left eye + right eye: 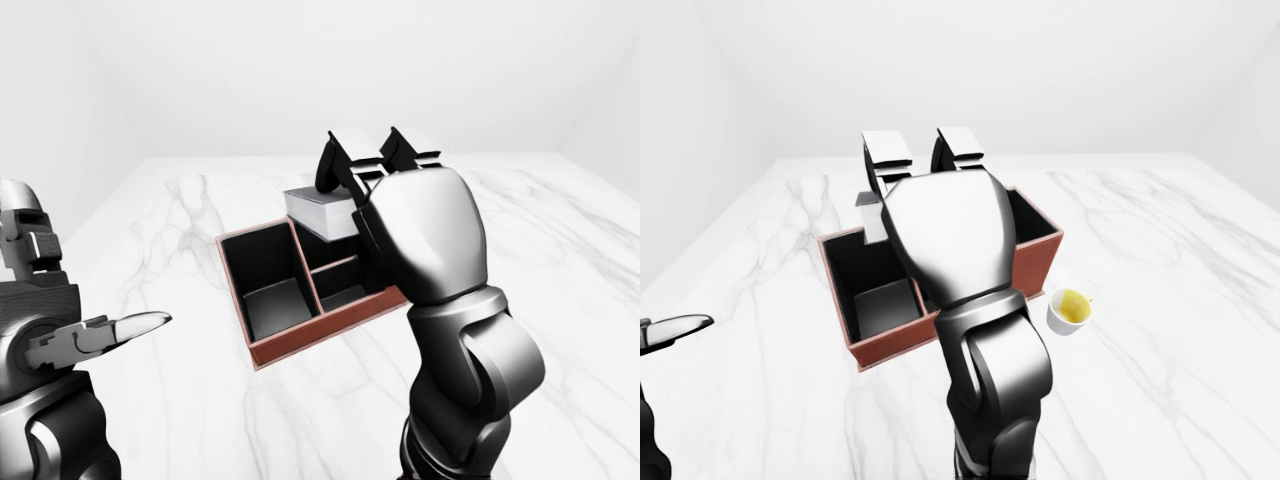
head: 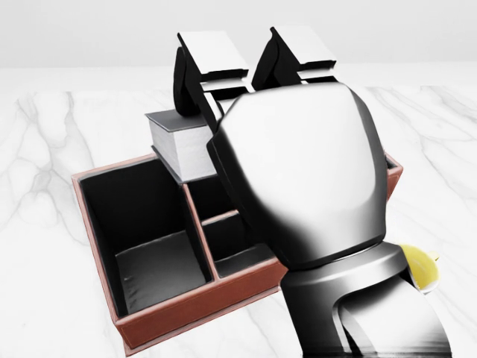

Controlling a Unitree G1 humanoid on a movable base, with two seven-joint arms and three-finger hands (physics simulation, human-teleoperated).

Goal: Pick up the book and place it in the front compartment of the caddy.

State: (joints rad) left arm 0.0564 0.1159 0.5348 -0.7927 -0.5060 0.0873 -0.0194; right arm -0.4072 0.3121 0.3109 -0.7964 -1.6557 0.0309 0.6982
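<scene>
Book held above the caddy
Right hand (image 2: 246, 82) grips the book (image 2: 179, 145) flat, long axis running left-right over the caddy (image 2: 97, 224); left hand (image 1: 95, 335) open.

Bare simulated room, blank white walls (image 1: 250, 70), white marble tabletop (image 1: 560, 260) (no furnishings visible)
</scene>
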